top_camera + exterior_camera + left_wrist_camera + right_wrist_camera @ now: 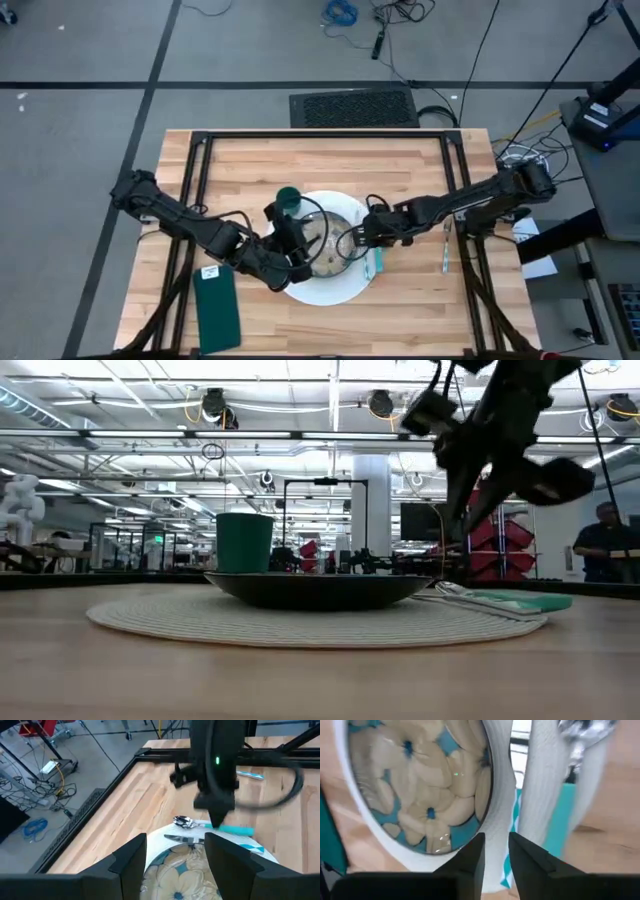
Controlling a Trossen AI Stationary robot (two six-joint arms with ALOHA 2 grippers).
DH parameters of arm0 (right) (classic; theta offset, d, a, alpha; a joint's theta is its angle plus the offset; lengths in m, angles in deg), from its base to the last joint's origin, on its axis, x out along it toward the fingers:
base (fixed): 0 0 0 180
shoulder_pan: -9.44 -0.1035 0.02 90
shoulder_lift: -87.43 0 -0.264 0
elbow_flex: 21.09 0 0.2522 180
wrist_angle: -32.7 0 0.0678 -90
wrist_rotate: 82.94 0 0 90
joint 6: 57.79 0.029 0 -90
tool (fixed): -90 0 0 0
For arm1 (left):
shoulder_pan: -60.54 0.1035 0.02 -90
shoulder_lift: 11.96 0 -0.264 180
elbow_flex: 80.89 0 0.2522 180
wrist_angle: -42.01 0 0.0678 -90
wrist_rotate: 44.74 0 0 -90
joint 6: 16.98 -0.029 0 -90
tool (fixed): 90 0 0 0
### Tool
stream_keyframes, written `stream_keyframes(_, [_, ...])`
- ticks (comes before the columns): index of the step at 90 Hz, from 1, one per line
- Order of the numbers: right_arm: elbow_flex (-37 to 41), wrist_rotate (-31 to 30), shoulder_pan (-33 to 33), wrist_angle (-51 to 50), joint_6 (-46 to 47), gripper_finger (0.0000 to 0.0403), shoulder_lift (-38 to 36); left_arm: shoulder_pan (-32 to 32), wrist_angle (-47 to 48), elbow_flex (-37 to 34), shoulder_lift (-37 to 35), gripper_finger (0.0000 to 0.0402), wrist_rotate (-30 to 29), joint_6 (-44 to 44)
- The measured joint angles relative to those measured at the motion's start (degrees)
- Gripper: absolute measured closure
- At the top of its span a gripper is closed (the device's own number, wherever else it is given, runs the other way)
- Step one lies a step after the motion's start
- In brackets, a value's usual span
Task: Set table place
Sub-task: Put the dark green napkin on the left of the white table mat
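Note:
On the table (250, 160) lies a round white placemat (345, 290), and on it rests a floral plate (325, 250) with a dark outside (320, 588). A green cup (288, 197) stands at the mat's far left. A spoon (184, 822) and a knife (182, 839) with teal handles (375, 263) lie on the mat's right part. My left gripper (300, 255) hovers open over the plate. My right gripper (352, 242) points down above the cutlery, its fingers (475, 855) a narrow gap apart with the mat and part of a teal handle showing between them.
A dark green flat book-like thing (218, 305) lies near the table's front left. Another teal-handled utensil (445, 250) lies on the bare wood right of the mat. The black tube frame (320, 137) runs along the table's far and side edges.

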Motion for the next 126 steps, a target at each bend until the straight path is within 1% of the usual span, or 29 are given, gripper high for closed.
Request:
stream_keyframes(11, [-2.02, -2.74, 0.0, -5.85, -2.39, 0.035, -5.61, 0.0, -0.55, 0.0, 0.0, 0.0217, 0.38, -0.02])
stream_keyframes(18, [-3.15, -3.93, 0.0, -11.34, -2.5, 0.0358, -8.99, 0.0, -1.43, 0.0, 0.0, 0.0217, 0.48, -0.04])
stream_keyframes(30, [-3.63, -4.16, -0.56, -21.53, -2.33, 0.0372, -13.86, 0.17, -4.09, 0.0, 0.0, 0.0217, 0.61, -0.42])
stream_keyframes(39, [-3.63, -4.09, -1.99, -28.89, -0.6, 0.038, -16.14, 0.7, -6.25, 0.0, 0.0, 0.0217, 0.72, -0.15])
stream_keyframes(55, [-3.63, -3.09, -3.96, -43.16, 2.19, 0.0388, -17.01, 2.25, -9.6, 0.0, 0.0, 0.0217, 1.64, -0.09])
stream_keyframes(64, [-3.63, -0.05, -4.13, -48.92, -4.41, 0.0392, -15.53, 3.13, -10.16, 0.0, 0.0, 0.0217, 2.7, -0.08])
stream_keyframes(72, [-3.63, 3.29, -4.02, -52.3, -8.28, 0.0399, -13.34, 4.12, -10.14, 0.0, 0.0, 0.0217, 3.26, -0.09])
stream_keyframes(78, [-3.43, 4.93, -3.66, -52.75, -13.53, 0.0402, -11.46, 4.85, -10.14, 0.0, 0.0, 0.0217, 3.26, -0.09])
stream_keyframes(83, [-2.16, 7.91, -3.35, -52.63, -17.0, 0.0402, -9.88, 5.44, -10.13, 0.0, 0.0, 0.0217, 3.26, -0.09])
stream_keyframes(90, [0.88, 12.36, -2.91, -52.29, -19.73, 0.0402, -7.68, 6.0, -10.1, 0.0, 0.0, 0.0217, 3.32, -0.08])
stream_keyframes(96, [4.44, 14.12, -2.91, -51.43, -20.57, 0.0403, -6.05, 6.41, -10.09, 0.0, 0.0, 0.0217, 4.19, -0.07])
stream_keyframes(109, [11.86, 15.05, -3.51, -46.38, -20.4, 0.0403, -4.86, 6.88, -10.01, 0.0, 0.0, 0.0217, 7.71, 0.0])
stream_keyframes(113, [11.09, 14.01, -4.01, -45.88, -19.43, 0.0403, -4.42, 6.88, -10.14, 0.0, 0.0, 0.0217, 8.2, -0.02])
stream_keyframes(126, [8.89, 12.58, -4.52, -40.01, -21.82, 0.0403, -4.71, 6.88, -9.7, 0.0, 0.0, 0.0217, 8.33, -0.04])
